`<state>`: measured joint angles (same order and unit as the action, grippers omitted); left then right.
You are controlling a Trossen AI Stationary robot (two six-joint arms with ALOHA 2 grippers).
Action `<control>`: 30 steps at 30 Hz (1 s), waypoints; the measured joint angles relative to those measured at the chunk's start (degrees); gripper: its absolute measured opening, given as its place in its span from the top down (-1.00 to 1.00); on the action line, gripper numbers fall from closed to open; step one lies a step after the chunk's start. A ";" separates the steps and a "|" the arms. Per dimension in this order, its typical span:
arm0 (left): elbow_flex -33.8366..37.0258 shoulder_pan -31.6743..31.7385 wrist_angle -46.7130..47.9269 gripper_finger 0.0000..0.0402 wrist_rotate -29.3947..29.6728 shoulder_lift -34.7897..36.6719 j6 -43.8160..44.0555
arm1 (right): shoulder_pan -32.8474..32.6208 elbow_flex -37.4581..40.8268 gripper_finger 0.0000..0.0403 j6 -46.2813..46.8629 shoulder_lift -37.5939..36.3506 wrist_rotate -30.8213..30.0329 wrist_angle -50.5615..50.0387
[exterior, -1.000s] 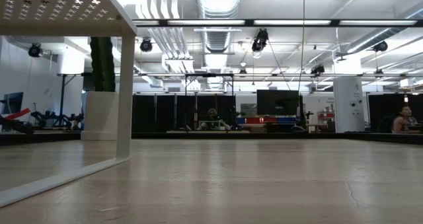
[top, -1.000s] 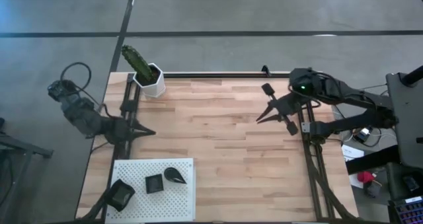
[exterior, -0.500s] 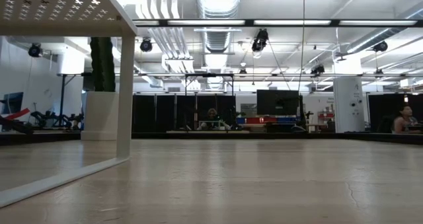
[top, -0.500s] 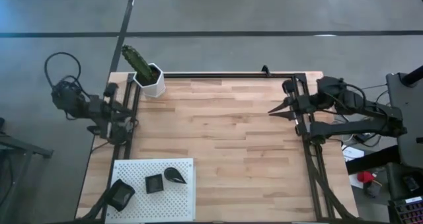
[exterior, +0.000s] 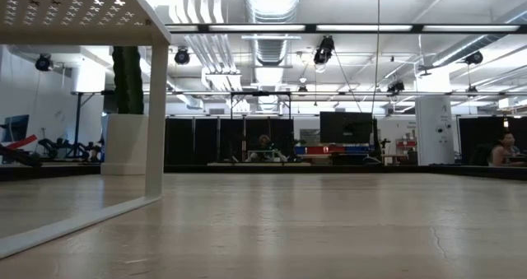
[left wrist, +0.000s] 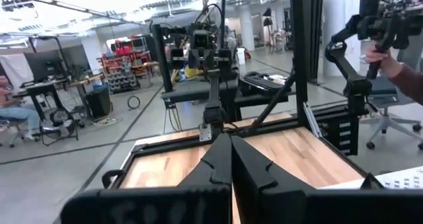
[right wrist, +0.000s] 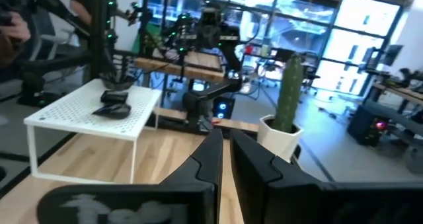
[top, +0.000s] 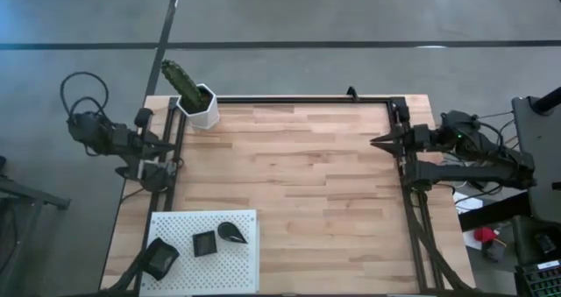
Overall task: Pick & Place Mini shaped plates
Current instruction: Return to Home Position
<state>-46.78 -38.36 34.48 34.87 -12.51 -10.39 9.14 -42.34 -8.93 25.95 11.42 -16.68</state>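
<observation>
The left tool [left wrist: 230,139] sits closed and empty at the surface's [top: 298,183] left edge. The white cactus pot [top: 202,107] stands in one left-side corner. In the other, the white perforated shelf [top: 175,222] carries a wavy-edged plate [top: 160,258], a square plate [top: 205,243] and a drop shaped plate [top: 232,233]. The right tool [top: 375,143], closed and empty, is at the right edge.

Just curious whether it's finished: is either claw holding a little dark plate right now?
No, the left gripper and right gripper are shut on nothing, and the dark plates sit on the white shelf.
</observation>
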 joint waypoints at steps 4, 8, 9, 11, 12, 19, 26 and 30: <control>1.42 -0.05 0.17 1.00 -0.04 2.22 -1.10 | 0.01 1.57 0.87 0.00 -3.00 -1.12 0.01; 2.24 -0.05 0.21 1.00 -0.04 5.46 -1.55 | 0.01 3.23 0.87 0.02 -6.10 -1.12 0.14; 2.33 -0.04 0.25 1.00 -0.04 6.27 -1.55 | 0.01 3.71 0.87 0.01 -6.96 -1.12 0.13; 2.58 -0.03 0.18 1.00 -0.04 7.94 -1.57 | 0.01 4.74 0.87 0.37 -8.71 -1.11 0.62; 2.73 -0.03 0.17 1.00 -0.04 8.79 -1.57 | 0.00 5.24 0.87 0.70 -9.59 -1.12 0.85; 3.65 -0.01 1.29 1.00 -0.42 12.20 -1.75 | -0.01 8.20 0.87 1.58 -15.79 -1.19 1.07; 3.90 -0.01 1.18 1.00 -1.01 12.24 -1.81 | -0.01 11.12 0.87 2.68 -21.56 -5.63 1.06; 3.89 -0.01 1.18 1.00 -1.03 12.24 -2.16 | -0.01 12.65 0.87 2.64 -24.98 -5.62 1.07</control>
<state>-42.89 -38.37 35.66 33.85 -0.27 -12.56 9.13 -29.69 -6.28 0.97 5.80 -15.62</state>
